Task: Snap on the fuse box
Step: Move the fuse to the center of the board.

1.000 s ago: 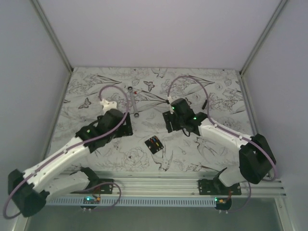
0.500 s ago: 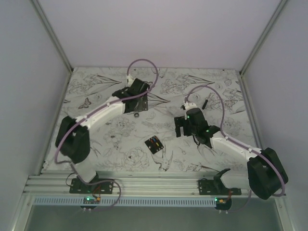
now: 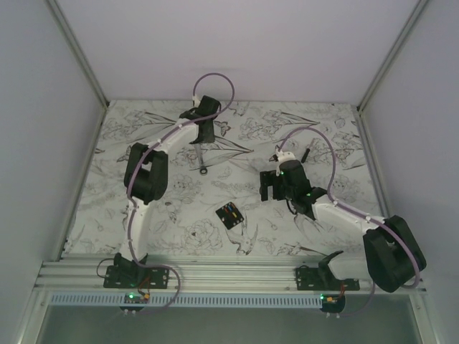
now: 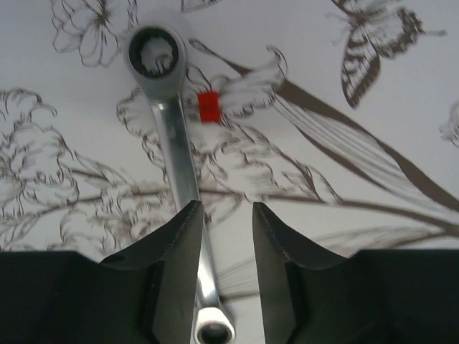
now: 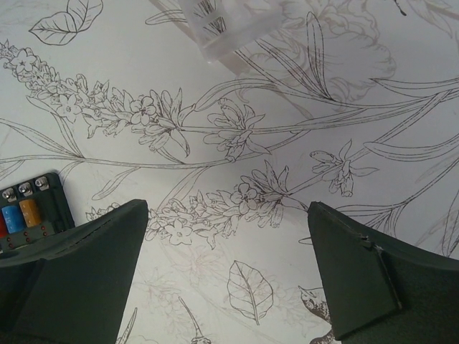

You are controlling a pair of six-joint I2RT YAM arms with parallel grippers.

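Note:
The fuse box (image 3: 229,214), a small black block with coloured fuses, lies on the patterned mat near the middle front. It also shows at the left edge of the right wrist view as the fuse box (image 5: 29,208), just left of the left finger. My right gripper (image 3: 271,188) (image 5: 226,211) hangs wide open over bare mat, up and right of the box, holding nothing. My left gripper (image 3: 206,136) (image 4: 224,211) is far back over the silver wrench (image 4: 172,136). Its jaws are narrowed with a gap, and the wrench shaft runs along the left finger.
A tiny red piece (image 4: 208,106) lies beside the wrench head. A clear plastic piece (image 5: 222,25) lies on the mat beyond the right gripper. A thin black stick (image 3: 305,154) rests at the back right. Frame walls border the mat.
The left arm swung from the near left out to the back, over the wrench, and its jaws narrowed. The right gripper shifted slightly right and opened wider.

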